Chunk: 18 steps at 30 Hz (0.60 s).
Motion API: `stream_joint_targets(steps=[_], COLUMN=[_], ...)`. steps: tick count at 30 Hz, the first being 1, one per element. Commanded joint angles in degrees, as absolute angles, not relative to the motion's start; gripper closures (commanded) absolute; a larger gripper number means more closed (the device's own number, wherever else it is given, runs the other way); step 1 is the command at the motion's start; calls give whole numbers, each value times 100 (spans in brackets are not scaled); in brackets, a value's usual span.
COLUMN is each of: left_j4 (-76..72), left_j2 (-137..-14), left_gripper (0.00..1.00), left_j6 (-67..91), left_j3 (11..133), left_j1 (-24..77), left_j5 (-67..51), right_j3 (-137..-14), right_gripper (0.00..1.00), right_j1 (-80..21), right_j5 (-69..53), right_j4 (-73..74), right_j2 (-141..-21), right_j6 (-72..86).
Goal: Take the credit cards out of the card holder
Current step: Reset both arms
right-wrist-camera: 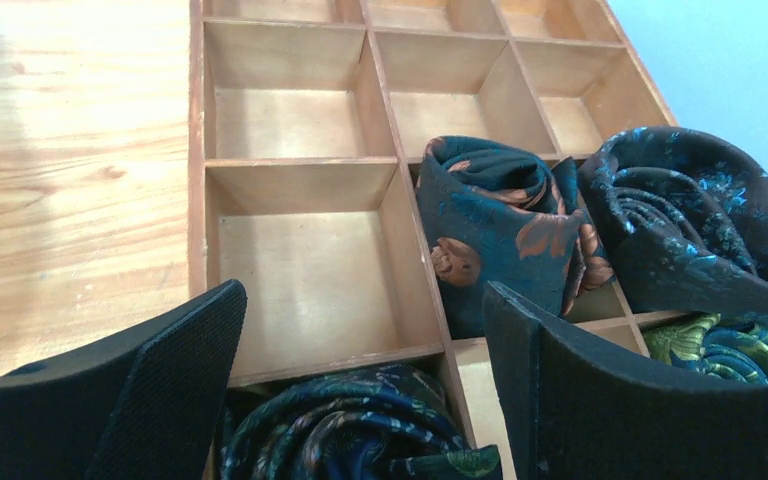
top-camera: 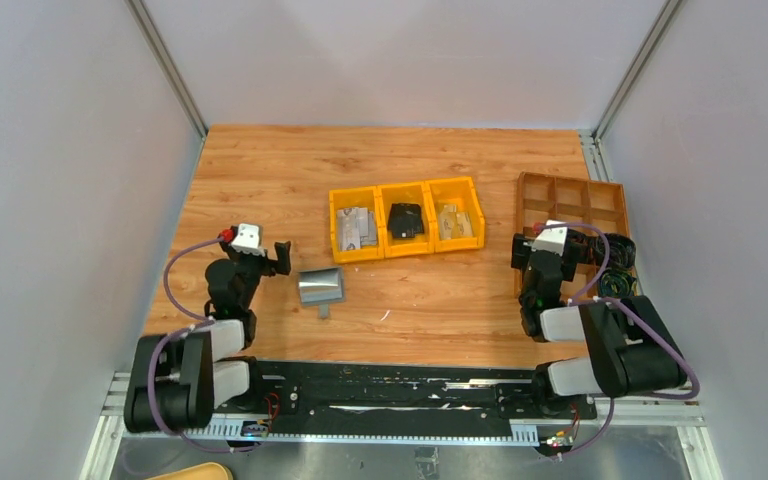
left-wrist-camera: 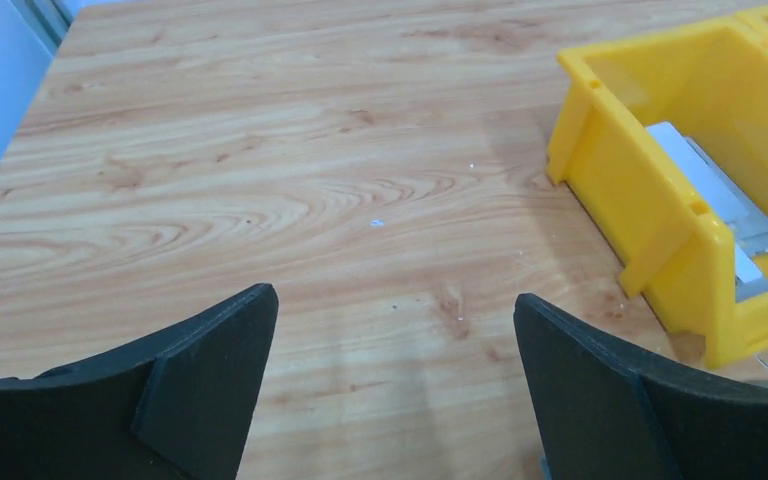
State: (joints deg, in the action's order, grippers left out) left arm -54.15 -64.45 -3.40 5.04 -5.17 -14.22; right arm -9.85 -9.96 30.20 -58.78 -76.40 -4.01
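Note:
The card holder (top-camera: 320,287) lies on the wooden table in the top view, its shiny silvery-grey face up, with a small grey piece (top-camera: 323,311) just in front of it. Pale grey-white credit cards (top-camera: 357,228) rest in the left compartment of the yellow bin (top-camera: 380,250); the left wrist view shows them too (left-wrist-camera: 722,200). My left gripper (top-camera: 279,258) (left-wrist-camera: 390,300) hangs open over bare wood, a little left of the holder. My right gripper (top-camera: 526,256) (right-wrist-camera: 362,290) stands open and empty above the wooden tray. Neither wrist view shows the holder.
The yellow bin's (left-wrist-camera: 650,225) middle compartment holds a black chunky object (top-camera: 406,220), the right one more pale flat items (top-camera: 450,222). A wooden divided tray (top-camera: 535,190) (right-wrist-camera: 300,165) at the right holds several rolled dark patterned ties (right-wrist-camera: 505,225). Grey walls enclose the table.

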Motion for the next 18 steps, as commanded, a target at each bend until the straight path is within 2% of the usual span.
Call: stream_joint_targets(steps=[1,3,4,6,7,18], left_j4=[-7726,-8716,-8468,-6556,-6292,-6355], left_j2=[-7698,-8413,-8314,-7726,-7746,-7882], left_gripper=[0,0,0,0,0,0], left_j6=[104,269,226,37,-58,-173], left_j3=[288,241,291,736,943,1046], left_j1=[-561,-569,-579,-554,-349,-139], left_j5=[-974,-1103,-1162,-1002,-717,-489], right_j3=[-836,-1000,-1097,-1199,-1219,-1178], right_gripper=[8,8,8,8,8,7], right_j1=[-923,-873,-813,-651,-613,-609], right_j5=[2495,2506,2502,2358,2297,2285], right_j4=[-7046,-6849,-6676,-6345,-6293,-6372], right_j2=[-8220,-8300,-8283,-8245,-8237,-8218], right_j6=[-845,-795,-711,-538,-506,-527])
